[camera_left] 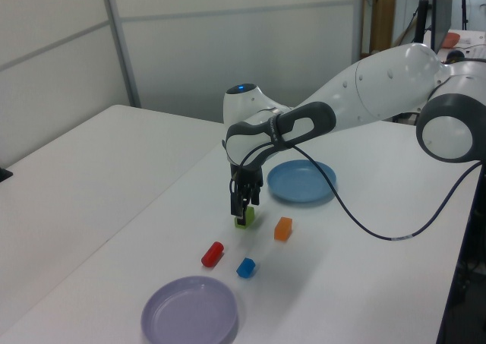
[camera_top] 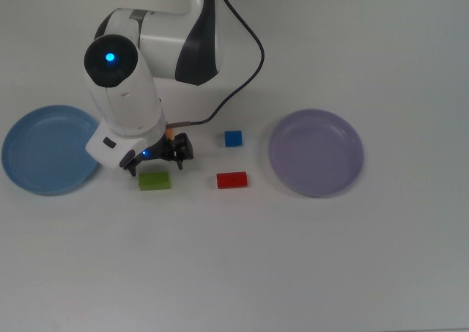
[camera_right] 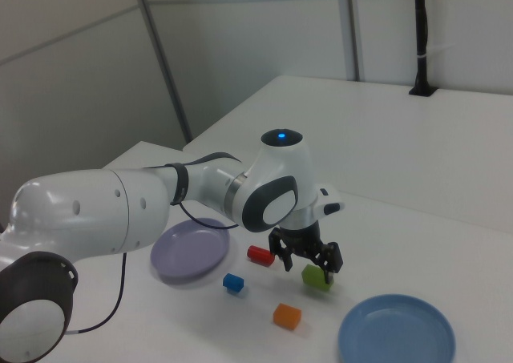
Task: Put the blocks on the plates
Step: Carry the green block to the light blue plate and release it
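Gripper (camera_right: 307, 260) spread wide, low over green block (camera_right: 317, 276) on table (camera_top: 293, 259), both plates bare. Risk, as judged: an off-centre descent lets a fingertip strike the block, skewing it toward the red block (camera_top: 231, 179)

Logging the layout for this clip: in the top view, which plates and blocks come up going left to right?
Light blue plate → green block → red block and blue cube, roughly level → lavender plate.
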`<state>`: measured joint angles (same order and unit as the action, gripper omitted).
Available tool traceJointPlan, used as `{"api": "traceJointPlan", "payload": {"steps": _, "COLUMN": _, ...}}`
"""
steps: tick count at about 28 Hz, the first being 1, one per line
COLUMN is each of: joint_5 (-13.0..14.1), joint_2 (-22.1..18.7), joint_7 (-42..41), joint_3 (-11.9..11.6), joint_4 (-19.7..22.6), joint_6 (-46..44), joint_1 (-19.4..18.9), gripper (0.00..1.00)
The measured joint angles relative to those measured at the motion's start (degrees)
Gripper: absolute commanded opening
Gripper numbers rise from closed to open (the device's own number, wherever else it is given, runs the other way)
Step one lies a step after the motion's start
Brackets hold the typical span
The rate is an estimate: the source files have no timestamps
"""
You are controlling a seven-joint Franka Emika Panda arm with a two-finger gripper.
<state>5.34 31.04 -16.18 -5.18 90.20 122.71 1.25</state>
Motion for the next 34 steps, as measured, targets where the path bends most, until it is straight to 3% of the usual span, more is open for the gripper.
{"api": "traceJointPlan", "payload": {"steps": 3, "joint_5": 0.0, "joint_2": 0.5, "joint_7": 0.3, "joint_3": 0.0, "joint_4": 0.0, "joint_6": 1.0, "joint_1": 0.0, "gripper": 0.92}}
{"api": "traceJointPlan", "payload": {"steps": 4, "joint_5": 0.0, "joint_2": 0.6, "joint_7": 0.4, "joint_3": 0.0, "joint_4": 0.0, "joint_6": 1.2, "joint_1": 0.0, "gripper": 0.81}}
{"api": "traceJointPlan", "payload": {"steps": 8, "joint_5": 0.0, "joint_2": 1.3, "joint_7": 0.6, "joint_3": 0.0, "joint_4": 0.0, "joint_6": 1.8, "joint_1": 0.0, "gripper": 0.59}}
{"api": "traceJointPlan", "payload": {"steps": 14, "joint_5": 0.0, "joint_2": 1.5, "joint_7": 0.7, "joint_3": 0.0, "joint_4": -0.1, "joint_6": 1.8, "joint_1": 0.0, "gripper": 0.14}}
{"api": "traceJointPlan", "payload": {"steps": 15, "joint_5": 0.0, "joint_2": 1.5, "joint_7": 0.8, "joint_3": 0.0, "joint_4": -0.2, "joint_6": 1.8, "joint_1": 0.0, "gripper": 0.11}}
{"api": "traceJointPlan", "payload": {"steps": 23, "joint_5": 0.5, "joint_2": 0.5, "joint_7": 1.4, "joint_3": -0.2, "joint_4": -1.8, "joint_6": 1.8, "joint_1": 2.4, "gripper": 0.11}}
{"api": "traceJointPlan", "payload": {"steps": 28, "joint_5": 3.3, "joint_2": -2.2, "joint_7": 1.5, "joint_3": -0.5, "joint_4": -2.0, "joint_6": -0.2, "joint_1": 7.0, "gripper": 0.11}}
{"api": "traceJointPlan", "payload": {"steps": 34, "joint_5": 3.7, "joint_2": -3.6, "joint_7": 1.5, "joint_3": -0.5, "joint_4": -1.9, "joint_6": -1.0, "joint_1": 12.3, "gripper": 0.11}}
